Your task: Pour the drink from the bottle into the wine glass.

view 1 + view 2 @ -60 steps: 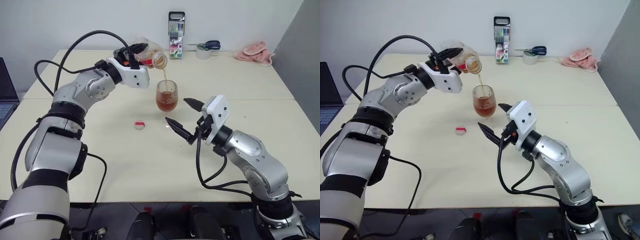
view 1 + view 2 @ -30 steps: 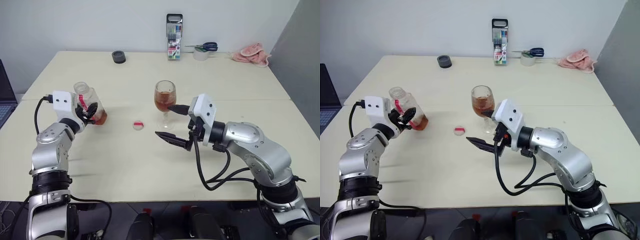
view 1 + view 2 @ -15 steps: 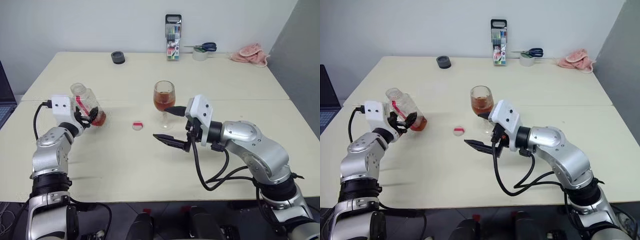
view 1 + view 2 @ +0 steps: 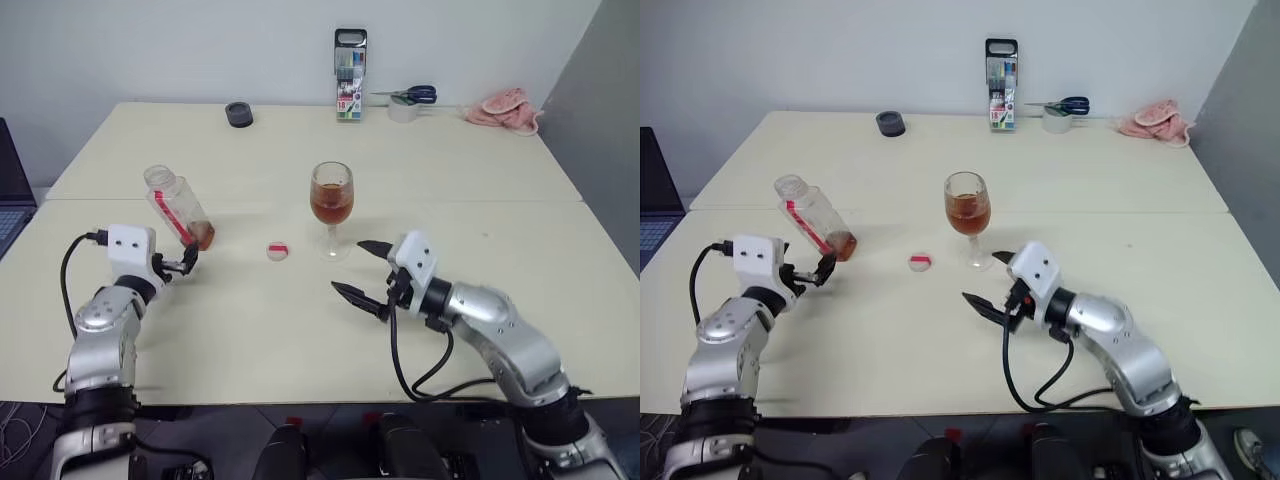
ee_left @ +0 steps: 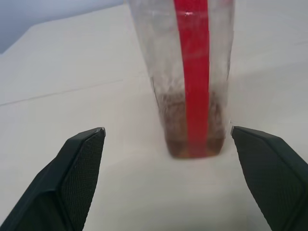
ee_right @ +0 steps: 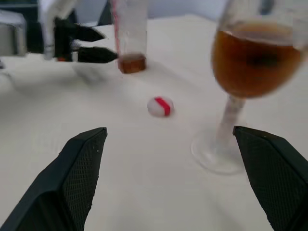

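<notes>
Bottle [image 5: 192, 77] stands free beyond spread left gripper [image 5: 168, 144] fingers.

Cream worktop [image 4: 300, 320]. Clear bottle [image 4: 178, 208], red label strip; amber drink [image 4: 331, 204] in clear wine glass [image 4: 331, 205]. White cap [image 4: 278, 250], red stripe. Black-fingered pincers.

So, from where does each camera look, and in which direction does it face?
Left and right eye views: on the head, facing forward and down over the table; both arms show, with the wine glass between them.
Left wrist view: on the left wrist, looking past the open left gripper at the bottle.
Right wrist view: on the right wrist, looking past the open right gripper at the cap, glass and left gripper.
Shared: both wrist views show the bottle.
</notes>
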Controlling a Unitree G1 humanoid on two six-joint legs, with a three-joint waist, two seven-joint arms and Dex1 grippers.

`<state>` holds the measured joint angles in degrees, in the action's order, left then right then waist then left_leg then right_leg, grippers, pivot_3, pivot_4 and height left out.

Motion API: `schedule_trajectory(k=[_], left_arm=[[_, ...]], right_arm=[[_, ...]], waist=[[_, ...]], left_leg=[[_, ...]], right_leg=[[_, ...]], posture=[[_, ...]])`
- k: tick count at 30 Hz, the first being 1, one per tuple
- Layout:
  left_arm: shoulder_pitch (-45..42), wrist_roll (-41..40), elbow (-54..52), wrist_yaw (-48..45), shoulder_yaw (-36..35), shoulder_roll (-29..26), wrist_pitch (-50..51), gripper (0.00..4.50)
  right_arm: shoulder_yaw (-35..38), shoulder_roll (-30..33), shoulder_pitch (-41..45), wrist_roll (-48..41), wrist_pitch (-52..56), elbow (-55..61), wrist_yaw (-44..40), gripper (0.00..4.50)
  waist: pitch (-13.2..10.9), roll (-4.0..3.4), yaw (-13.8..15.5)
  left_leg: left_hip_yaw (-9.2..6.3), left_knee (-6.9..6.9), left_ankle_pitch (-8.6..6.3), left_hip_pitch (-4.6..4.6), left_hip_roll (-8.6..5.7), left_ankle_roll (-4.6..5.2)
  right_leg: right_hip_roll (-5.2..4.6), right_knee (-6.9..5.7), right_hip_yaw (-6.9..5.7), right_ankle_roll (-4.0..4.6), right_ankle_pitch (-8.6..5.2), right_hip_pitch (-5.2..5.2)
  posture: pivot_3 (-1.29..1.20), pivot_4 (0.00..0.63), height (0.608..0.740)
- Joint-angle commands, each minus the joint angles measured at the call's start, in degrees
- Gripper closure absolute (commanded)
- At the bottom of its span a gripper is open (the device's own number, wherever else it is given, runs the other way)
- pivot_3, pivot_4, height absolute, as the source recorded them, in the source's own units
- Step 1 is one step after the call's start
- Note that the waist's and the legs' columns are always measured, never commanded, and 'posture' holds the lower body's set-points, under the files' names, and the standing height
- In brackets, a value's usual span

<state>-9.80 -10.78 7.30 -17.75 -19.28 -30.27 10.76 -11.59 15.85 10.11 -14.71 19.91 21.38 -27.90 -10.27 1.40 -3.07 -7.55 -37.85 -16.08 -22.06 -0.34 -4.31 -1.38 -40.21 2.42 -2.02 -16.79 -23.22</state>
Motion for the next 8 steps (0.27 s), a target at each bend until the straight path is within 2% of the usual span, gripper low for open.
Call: schedule_trajectory(k=[1, 4, 8], left_arm=[[4.29, -0.32, -8.21, 3.31, -3.38, 2.14, -2.82, 0.04], [8.13, -0.53, -12.39, 4.54, -3.55, 4.63, -3.24, 0.04], [11.03, -1.02, -15.24, 3.53, -3.33, 6.26, -5.79, 0.04]], right_arm=[[3.72, -4.24, -5.36, 2.66, -11.05, -3.76, 5.97, 0.0], [4.69, -7.54, -9.44, 3.96, -15.81, -7.05, 8.86, 0.0], [4.71, -9.61, -10.26, 4.84, -18.4, -8.6, 9.98, 0.0]], waist=[[0.02, 0.01, 0.04], [0.03, 0.01, 0.36], [0.02, 0.0, 0.36]], left_leg=[[0.0, 0.01, 0.0, 0.01, -0.01, 0.0], [0.02, 0.01, 0.0, 0.09, -0.02, 0.0], [0.07, 0.01, 0.0, 0.12, 0.0, 0.0]], right_leg=[[0.02, 0.0, -0.01, 0.0, 0.0, 0.0], [0.06, 0.01, -0.02, 0.0, 0.0, 0.07], [0.15, 0.01, 0.02, 0.0, 0.0, 0.08]], posture=[[0.0, 0.15, 0.74], [0.0, 0.15, 0.74], [0.0, 0.15, 0.74]])
